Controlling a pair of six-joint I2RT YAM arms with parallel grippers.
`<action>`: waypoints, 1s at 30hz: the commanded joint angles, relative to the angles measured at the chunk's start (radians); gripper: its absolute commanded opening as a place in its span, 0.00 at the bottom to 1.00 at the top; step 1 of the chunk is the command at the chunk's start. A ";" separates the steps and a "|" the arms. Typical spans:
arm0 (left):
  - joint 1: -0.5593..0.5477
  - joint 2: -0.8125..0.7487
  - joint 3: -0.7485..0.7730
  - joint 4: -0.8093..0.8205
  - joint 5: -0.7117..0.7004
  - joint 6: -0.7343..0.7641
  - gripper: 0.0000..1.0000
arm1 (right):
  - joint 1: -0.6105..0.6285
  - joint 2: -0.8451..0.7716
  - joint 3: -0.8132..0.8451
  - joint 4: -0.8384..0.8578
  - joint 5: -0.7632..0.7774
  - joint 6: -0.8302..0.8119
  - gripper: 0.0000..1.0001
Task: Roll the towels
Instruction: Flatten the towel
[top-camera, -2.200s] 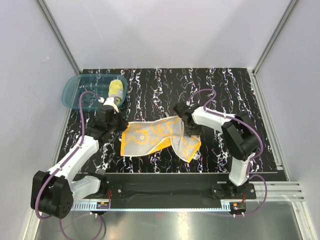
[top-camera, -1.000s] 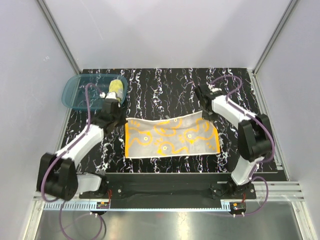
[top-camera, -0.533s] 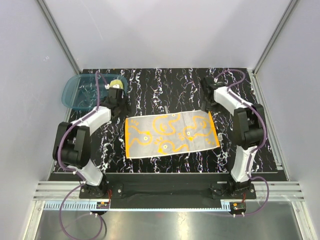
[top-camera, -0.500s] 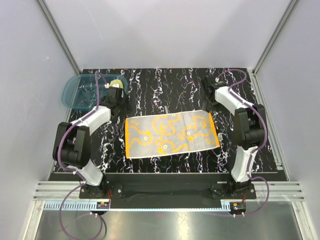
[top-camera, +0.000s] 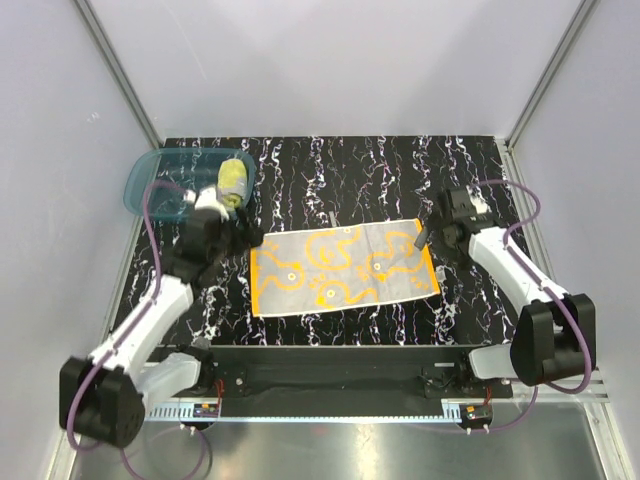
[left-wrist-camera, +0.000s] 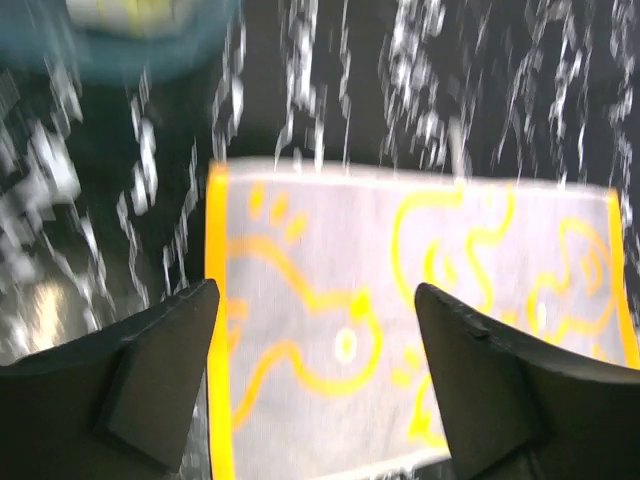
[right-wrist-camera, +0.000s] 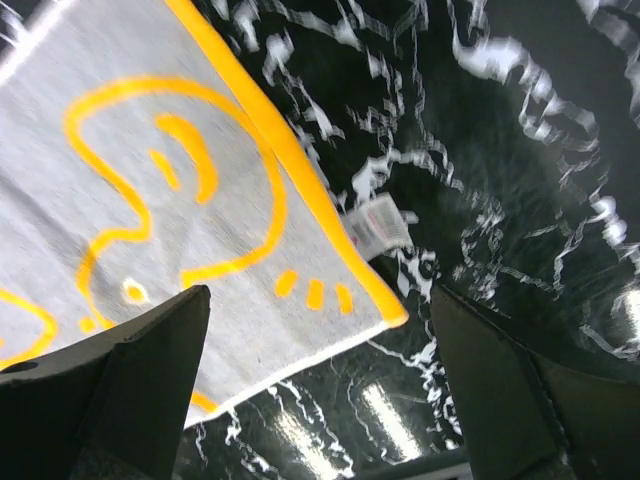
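The orange towel (top-camera: 340, 265) lies spread flat on the black marbled table (top-camera: 330, 170), grey side up with orange squiggles and an orange border. The pale yellow towel (top-camera: 232, 178) sits rolled inside the teal basin (top-camera: 160, 185). My left gripper (top-camera: 243, 237) hovers open at the orange towel's far left corner, and the towel (left-wrist-camera: 400, 320) fills its view between the fingers (left-wrist-camera: 150, 380). My right gripper (top-camera: 424, 236) hovers open by the towel's right edge. Its view shows the towel's corner (right-wrist-camera: 180, 200) and a white label (right-wrist-camera: 380, 220), with nothing held.
The basin stands at the table's far left corner, blurred at the top of the left wrist view (left-wrist-camera: 150, 45). White walls and metal frame posts (top-camera: 120, 80) enclose the table. A black rail (top-camera: 330, 370) runs along the near edge by the arm bases.
Both grippers have opened and let go of the orange towel's far corners, then risen. The towel now lies flat and still.
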 joint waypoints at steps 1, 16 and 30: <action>-0.009 -0.103 -0.199 0.033 0.127 -0.121 0.81 | -0.058 -0.017 -0.101 0.064 -0.200 0.072 0.98; -0.107 -0.294 -0.548 0.035 0.180 -0.356 0.74 | -0.070 -0.057 -0.319 0.173 -0.329 0.169 0.95; -0.158 -0.415 -0.542 -0.135 0.120 -0.393 0.73 | -0.070 -0.059 -0.302 0.158 -0.276 0.152 0.92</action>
